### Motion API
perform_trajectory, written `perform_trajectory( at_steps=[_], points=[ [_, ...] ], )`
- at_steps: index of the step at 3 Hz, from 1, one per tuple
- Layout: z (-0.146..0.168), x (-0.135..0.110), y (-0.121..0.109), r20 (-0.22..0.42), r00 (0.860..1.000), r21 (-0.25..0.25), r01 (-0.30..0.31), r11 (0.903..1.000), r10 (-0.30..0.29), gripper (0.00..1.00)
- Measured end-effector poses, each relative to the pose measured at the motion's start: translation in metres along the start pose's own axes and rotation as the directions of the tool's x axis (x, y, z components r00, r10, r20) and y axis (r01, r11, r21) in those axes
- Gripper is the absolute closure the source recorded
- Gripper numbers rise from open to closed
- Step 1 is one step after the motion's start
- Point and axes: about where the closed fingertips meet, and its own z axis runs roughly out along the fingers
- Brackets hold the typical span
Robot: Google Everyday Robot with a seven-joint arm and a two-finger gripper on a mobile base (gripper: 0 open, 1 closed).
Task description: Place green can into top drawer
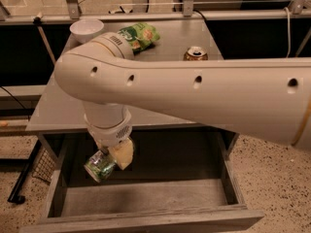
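Observation:
The green can (pixel 99 166) is a small shiny can with a green and white label, held tilted on its side over the left part of the open top drawer (pixel 146 198). My gripper (pixel 112 158) hangs from the big white arm and is shut on the can, one cream finger (pixel 122 153) showing beside it. The can is above the drawer's flat grey bottom, not resting on it. The drawer is pulled out below the grey table (pixel 58 110), its plank front along the bottom edge.
On the table stand a white bowl (pixel 86 29) at the back left, a green chip bag (pixel 138 35) and a gold-brown can (pixel 195 54). My arm covers much of the table's middle. A black stand leg (pixel 22 178) lies on the floor left of the drawer.

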Motion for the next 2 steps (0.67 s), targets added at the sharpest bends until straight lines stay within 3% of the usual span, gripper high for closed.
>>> perform_trajectory(
  at_steps=[1, 2],
  points=[
    [0.013, 0.003, 0.006, -0.002, 0.999, -0.017, 0.047, 0.9988, -0.047, 1.00],
    [0.024, 0.005, 0.012, -0.035, 0.993, -0.002, 0.116, 0.9932, -0.116, 1.00]
  ],
)
